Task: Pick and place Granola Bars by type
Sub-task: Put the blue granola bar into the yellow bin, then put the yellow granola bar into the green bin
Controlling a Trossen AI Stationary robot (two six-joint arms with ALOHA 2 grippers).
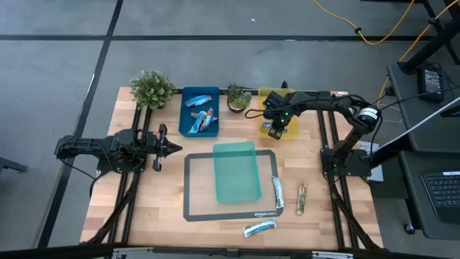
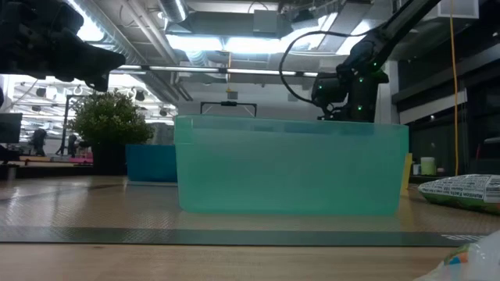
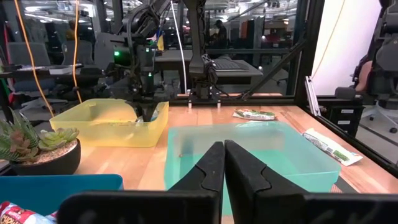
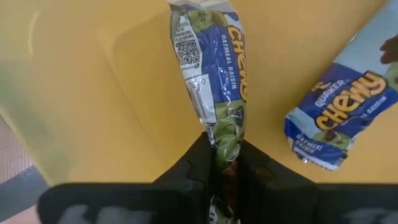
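Note:
My right gripper (image 4: 224,152) is over the yellow tray (image 1: 286,96) at the far right, shut on a silver-blue-green granola bar (image 4: 214,68). A second bar of that kind (image 4: 339,118) lies flat on the yellow tray's floor. The blue tray (image 1: 199,110) holds several blue-orange bars. Loose bars lie flat on the table at the near right: one (image 1: 277,192), another (image 1: 301,198) and a third (image 1: 259,229). My left gripper (image 3: 222,162) waits shut at the table's left, pointing level toward the teal tray (image 1: 237,171). My right gripper pinches the granola bar (image 4: 227,134) near its middle between its two fingers. The fingers come from above, pointing down, across the bar's length. The bar lies between them inside the yellow tray; whether it touches the floor I cannot tell.
The teal tray stands on a dark mat (image 1: 194,208) at the table's middle. Two potted plants (image 1: 152,88) (image 1: 237,97) stand along the far edge, on either side of the blue tray. Bare wood lies at the near left.

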